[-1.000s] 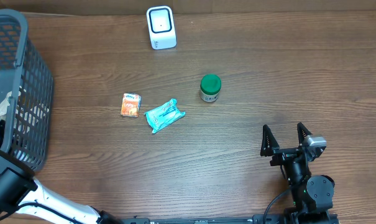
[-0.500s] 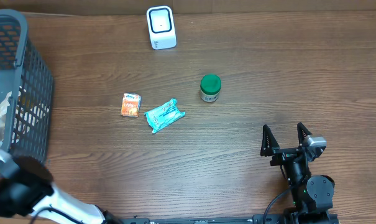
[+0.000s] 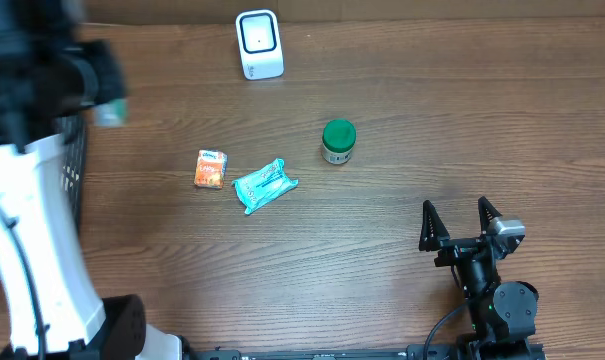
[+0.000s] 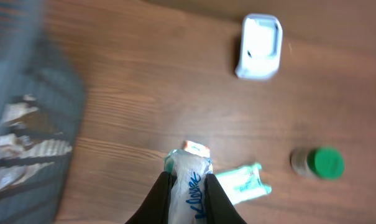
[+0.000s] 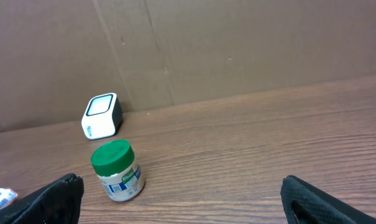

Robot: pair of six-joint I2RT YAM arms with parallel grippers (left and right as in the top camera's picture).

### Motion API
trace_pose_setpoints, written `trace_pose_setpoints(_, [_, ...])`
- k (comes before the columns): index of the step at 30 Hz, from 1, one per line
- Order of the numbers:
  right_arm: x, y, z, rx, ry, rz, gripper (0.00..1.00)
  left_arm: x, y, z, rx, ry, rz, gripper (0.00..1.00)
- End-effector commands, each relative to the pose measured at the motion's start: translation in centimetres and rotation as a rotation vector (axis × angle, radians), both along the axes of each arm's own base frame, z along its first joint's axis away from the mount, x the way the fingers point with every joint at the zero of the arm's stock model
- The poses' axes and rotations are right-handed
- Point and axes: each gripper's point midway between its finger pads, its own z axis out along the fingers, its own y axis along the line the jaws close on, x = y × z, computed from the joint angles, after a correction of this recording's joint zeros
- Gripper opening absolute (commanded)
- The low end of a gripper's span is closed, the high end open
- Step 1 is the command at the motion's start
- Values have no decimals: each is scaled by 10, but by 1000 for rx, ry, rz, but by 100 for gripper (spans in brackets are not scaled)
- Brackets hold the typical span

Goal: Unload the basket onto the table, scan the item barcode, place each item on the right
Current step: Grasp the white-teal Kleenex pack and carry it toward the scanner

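Up from the basket (image 4: 32, 93) comes the left claw (image 4: 189, 190), squeezing a white pack (image 4: 192, 167). Right claw (image 3: 460, 222) is wide open. Scanner (image 3: 259, 44), top middle, comes next.

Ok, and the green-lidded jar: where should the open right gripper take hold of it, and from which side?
Probably by the green lid, from straight above. The jar stands upright, apart from the teal packet. Its round lid offers two opposed sides, and a top grip leaves the label on its wall uncovered. The right gripper is open.
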Motion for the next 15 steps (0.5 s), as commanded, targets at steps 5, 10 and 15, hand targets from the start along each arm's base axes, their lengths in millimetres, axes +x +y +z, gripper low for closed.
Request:
trace_pose_setpoints(5, [0, -1, -1, -4, -6, -4, 100, 24, -63, -87, 200, 146, -60, 4])
trace_pose_setpoints(10, [0, -1, -1, -4, -7, -4, 100, 33, -99, -158, 246, 225, -117, 4])
trace_pose_setpoints(15, [0, -1, -1, -4, -7, -4, 100, 41, -117, -224, 277, 299, -152, 4])
